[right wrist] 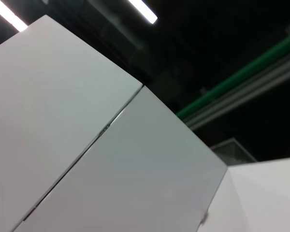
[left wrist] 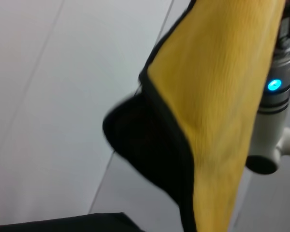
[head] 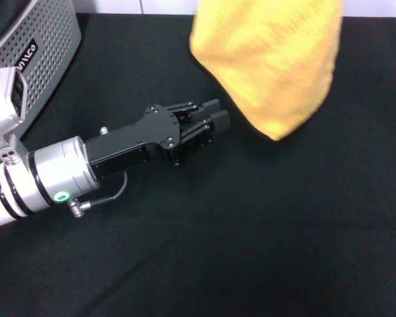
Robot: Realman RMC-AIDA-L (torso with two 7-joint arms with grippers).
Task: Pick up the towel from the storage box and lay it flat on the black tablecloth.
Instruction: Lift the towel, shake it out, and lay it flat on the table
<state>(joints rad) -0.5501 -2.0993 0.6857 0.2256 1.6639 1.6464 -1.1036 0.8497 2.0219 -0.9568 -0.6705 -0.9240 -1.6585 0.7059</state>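
Head view: the soft yellow towel hangs above the black tablecloth, already out of the perforated grey storage box; laying flat remains. The left gripper lies low, jaws narrow, empty. Left wrist view: yellow face, dark edge (right arm partly seen behind). Right wrist view: only walls, ceiling lights and a green beam, so its claw's state I cannot tell.

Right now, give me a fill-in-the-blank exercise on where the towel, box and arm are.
1. The towel hangs in the air above the black ____.
2. The face of the towel toward the head camera is ____.
3. The storage box sits at the far ____ of the head view.
4. The left end effector points toward the ____.

Missing words: tablecloth; yellow; left; towel
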